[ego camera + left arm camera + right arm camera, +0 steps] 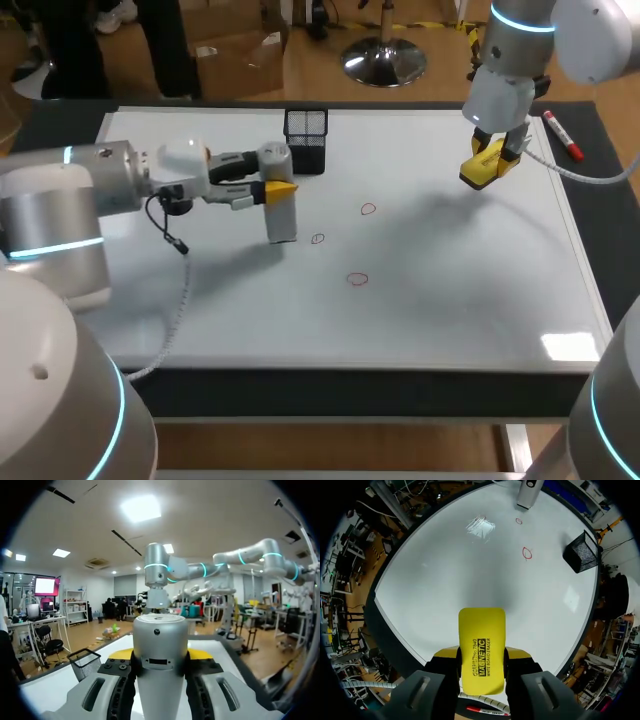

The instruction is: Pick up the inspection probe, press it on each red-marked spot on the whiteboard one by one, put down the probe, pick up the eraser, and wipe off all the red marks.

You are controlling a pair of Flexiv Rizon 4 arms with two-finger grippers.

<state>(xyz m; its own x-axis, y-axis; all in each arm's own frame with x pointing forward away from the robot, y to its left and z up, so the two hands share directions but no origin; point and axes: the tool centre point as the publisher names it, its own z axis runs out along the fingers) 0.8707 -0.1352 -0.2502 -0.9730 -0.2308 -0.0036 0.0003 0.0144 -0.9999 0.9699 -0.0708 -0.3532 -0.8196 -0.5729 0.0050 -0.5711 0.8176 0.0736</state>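
Over the whiteboard (450,300) on the tabletop, the left tool (280,190) is clamping the upright probe (283,222) just beside three red marks (358,279). The right tool (492,160) is gripping the eraser (481,645) well apart. Probing is seemingly ending, so the next move is calling for carrying the probe leftward, away from the marks.
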